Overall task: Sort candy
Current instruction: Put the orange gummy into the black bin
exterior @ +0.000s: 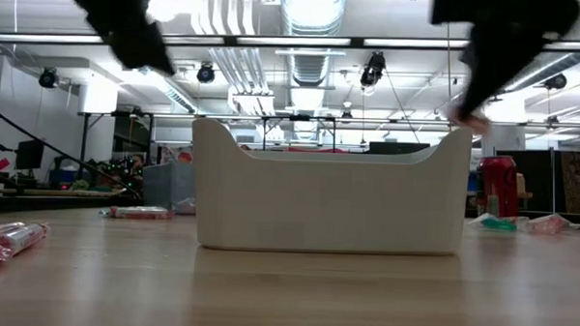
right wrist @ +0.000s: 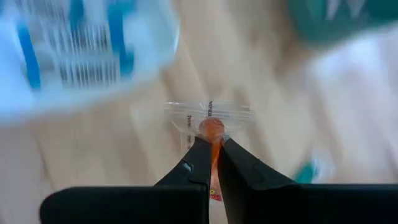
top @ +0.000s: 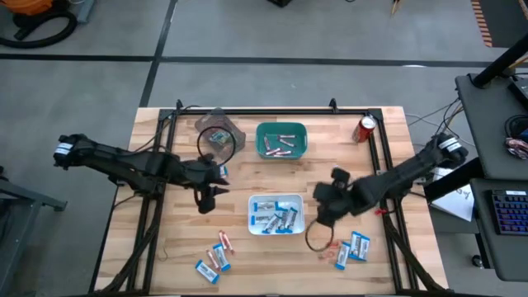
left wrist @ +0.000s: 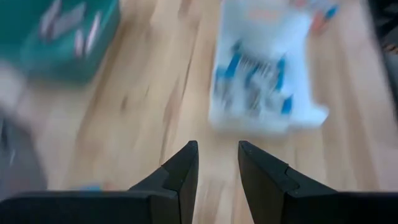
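A: Where is the right arm?

B: It reaches in from the table's right edge, bent toward the middle; the right gripper (right wrist: 213, 144) sits just right of the white tray (top: 300, 216), its fingers pinched tight on a small orange sweet (right wrist: 212, 127) in a clear wrapper, the sweet poking out past the fingertips.

A: And the left arm?

B: Stretched in from the left edge, nearly level across the wood; the left gripper (left wrist: 217, 163) hangs over bare table left of the white tray, fingers partly apart with nothing between them.

A: Where is the candy?

B: Blue-and-white packets (top: 275, 216) fill the white tray; pinkish sticks (top: 279, 142) lie in the green tray (top: 262, 130) at the far side; loose packets and sticks (top: 214, 261) lie near the front left, and more loose pieces (top: 352, 247) near the front right, beside the right gripper; a red can (top: 365, 129) stands at the far right.
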Controlling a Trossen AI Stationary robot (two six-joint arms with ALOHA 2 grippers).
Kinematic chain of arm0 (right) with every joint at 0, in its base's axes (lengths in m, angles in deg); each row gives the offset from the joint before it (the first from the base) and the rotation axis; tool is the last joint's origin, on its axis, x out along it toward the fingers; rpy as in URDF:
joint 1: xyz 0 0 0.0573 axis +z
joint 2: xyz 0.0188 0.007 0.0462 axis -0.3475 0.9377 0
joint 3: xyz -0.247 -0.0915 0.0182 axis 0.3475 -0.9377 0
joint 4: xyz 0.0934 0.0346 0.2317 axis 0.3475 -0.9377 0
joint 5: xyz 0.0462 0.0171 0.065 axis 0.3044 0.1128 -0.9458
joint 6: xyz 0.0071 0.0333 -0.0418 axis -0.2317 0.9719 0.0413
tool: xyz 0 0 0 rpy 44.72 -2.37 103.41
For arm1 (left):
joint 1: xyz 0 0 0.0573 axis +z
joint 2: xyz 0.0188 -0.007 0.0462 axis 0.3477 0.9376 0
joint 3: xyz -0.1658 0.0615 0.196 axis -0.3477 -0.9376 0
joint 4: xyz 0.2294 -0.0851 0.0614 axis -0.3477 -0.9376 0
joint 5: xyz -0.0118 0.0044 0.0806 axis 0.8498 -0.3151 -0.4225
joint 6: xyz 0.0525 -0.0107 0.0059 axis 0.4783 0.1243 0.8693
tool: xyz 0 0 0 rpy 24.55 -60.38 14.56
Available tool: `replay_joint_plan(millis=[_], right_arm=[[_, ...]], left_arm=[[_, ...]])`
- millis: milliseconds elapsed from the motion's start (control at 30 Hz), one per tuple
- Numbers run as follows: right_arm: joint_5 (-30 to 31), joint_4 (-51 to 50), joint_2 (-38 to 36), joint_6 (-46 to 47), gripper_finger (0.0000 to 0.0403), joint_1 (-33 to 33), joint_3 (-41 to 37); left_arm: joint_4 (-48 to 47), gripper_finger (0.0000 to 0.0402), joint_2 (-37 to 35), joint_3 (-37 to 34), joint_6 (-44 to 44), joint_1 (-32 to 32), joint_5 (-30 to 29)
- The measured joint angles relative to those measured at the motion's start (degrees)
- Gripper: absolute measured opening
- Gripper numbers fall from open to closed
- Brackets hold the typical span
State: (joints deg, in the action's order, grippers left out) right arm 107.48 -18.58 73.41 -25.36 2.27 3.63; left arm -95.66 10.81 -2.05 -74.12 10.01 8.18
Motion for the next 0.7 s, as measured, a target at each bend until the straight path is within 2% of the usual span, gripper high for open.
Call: replay_joint_plan(millis=[100, 233, 367, 467, 700], right_arm=[[2.3, 9.0, -2.4, -8.7, 0.0013, -4.8, 0.0], [1.5, 25.7, -3.2, -22.7, 0.0013, -11.9, 0.0], [-7.5, 45.0, -1.3, -33.4, 0.0013, -19.4, 0.1], [-14.0, 57.2, 1.7, -35.8, 0.0013, -24.3, 0.1], [-14.6, 77.2, 11.1, -35.7, 0.0013, -31.6, 0.1]], left_arm=[[-6.8, 0.0098, -0.3, -0.1, -4.9, 0.0, 0.0], [-10.0, 0.0098, -0.3, -1.4, -8.9, 0.0, 0.0], [-12.4, 0.0098, -0.1, -2.0, -12.0, -2.0, -0.1], [-13.1, 0.0098, -0.4, -2.0, -14.0, -4.6, -0.2], [-13.3, 0.0097, -2.3, -2.0, -19.0, -12.2, -5.9]])
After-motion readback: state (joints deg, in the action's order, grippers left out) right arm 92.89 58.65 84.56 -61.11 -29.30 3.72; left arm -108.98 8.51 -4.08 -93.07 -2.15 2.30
